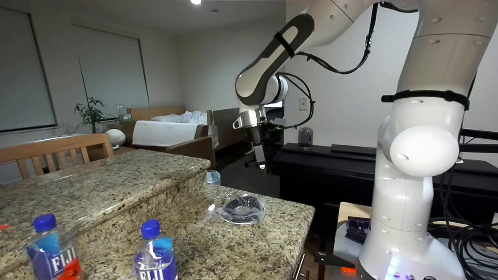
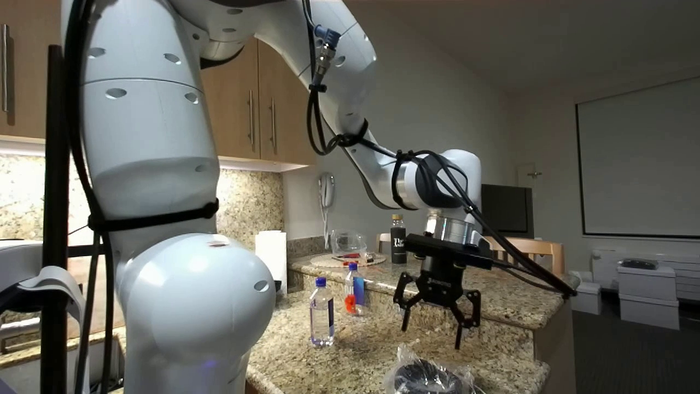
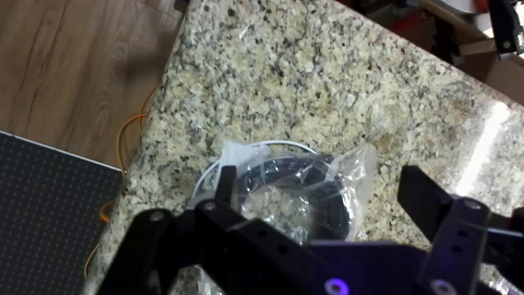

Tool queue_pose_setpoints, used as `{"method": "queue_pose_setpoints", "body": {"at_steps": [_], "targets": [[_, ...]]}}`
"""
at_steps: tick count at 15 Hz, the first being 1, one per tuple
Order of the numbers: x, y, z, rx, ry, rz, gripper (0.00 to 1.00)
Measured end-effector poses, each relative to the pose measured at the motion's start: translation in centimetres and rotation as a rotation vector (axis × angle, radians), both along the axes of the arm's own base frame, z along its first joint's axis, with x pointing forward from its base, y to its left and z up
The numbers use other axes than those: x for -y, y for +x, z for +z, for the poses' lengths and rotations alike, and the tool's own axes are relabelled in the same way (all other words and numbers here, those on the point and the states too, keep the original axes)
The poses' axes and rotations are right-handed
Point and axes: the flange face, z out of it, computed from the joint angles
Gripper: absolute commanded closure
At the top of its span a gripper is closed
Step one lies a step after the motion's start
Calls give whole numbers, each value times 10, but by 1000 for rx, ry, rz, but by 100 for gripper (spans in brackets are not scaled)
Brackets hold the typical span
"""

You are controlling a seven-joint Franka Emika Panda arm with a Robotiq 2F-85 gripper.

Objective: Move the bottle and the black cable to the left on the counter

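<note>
Black cable coil (image 3: 330, 205), bagged, on the counter (image 3: 282, 90) below our spread end effector (image 2: 431, 338); we expect light, pliant, slippery handling, best pinched at one side. FIJI water bottles (image 1: 155, 258): well apart from it.

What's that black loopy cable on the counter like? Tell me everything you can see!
The black cable is wound into a thick ring of many loops with an open middle. It looks wrapped in clear, crinkly, shiny plastic that sticks out around it. It lies flat on the speckled stone counter, whose speckles show through the middle. In the wrist view, a thin white cord curves along its edge. The gripper hangs open above, not touching it. I can't make out the cable's ends.
</note>
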Motion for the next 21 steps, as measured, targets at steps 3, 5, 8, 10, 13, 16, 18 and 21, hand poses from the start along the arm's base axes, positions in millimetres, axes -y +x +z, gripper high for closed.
{"method": "queue_pose_setpoints", "body": {"at_steps": [3,5,8,10,13,16,18,21], "targets": [[19,-4,-21,-20,5,-22,0],[23,-2,-36,-6,-7,-31,0],[19,5,-58,40,-67,-18,0],[16,7,-62,34,-71,-12,0],[16,8,-61,37,-71,-13,0],[14,8,-62,38,-72,-7,0],[10,10,-65,39,-71,1,0],[0,12,-76,31,-67,17,0]]}}
